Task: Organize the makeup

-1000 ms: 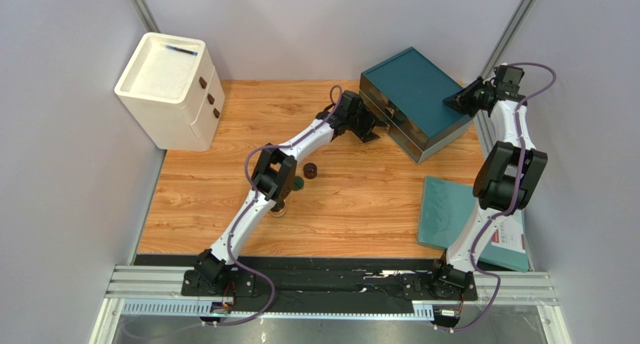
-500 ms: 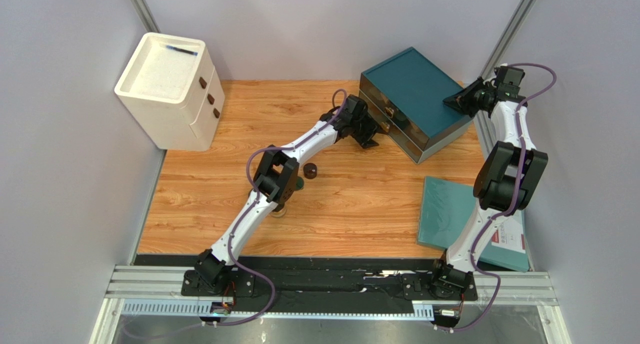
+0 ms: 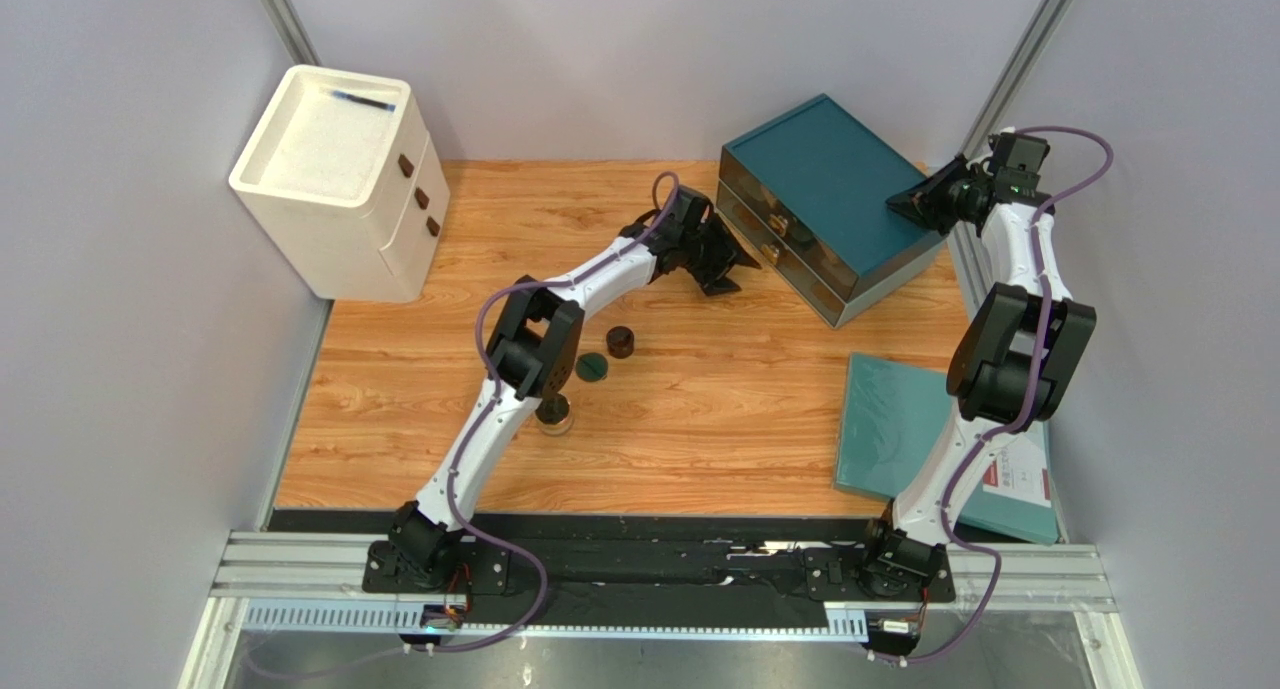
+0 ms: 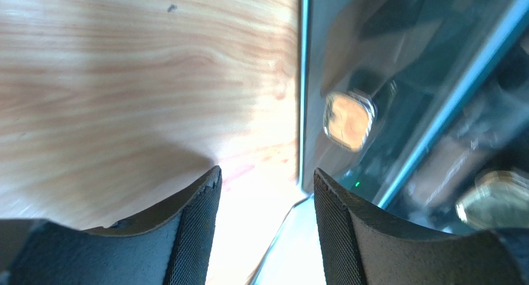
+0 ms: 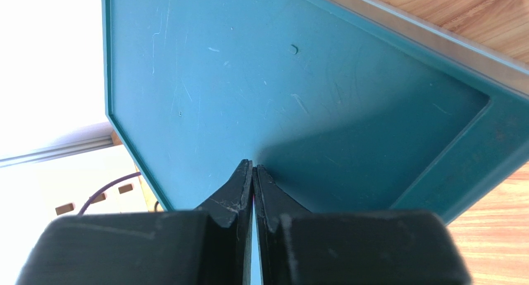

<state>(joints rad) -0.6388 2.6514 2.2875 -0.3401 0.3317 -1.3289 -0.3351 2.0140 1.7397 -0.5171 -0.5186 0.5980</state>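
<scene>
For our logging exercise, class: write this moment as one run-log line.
left fingers: open, empty, at box front | right fingers: shut, over box top | jar, disc: on table

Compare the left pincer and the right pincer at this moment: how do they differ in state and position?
The left pincer stands open, jaws well apart; the right pincer is shut, jaws meeting. The left pincer sits low over the wooden table, facing the front of the teal drawer box; the right pincer points at the box's top surface near its right edge, though contact cannot be told. Shared: neither holds anything.
</scene>
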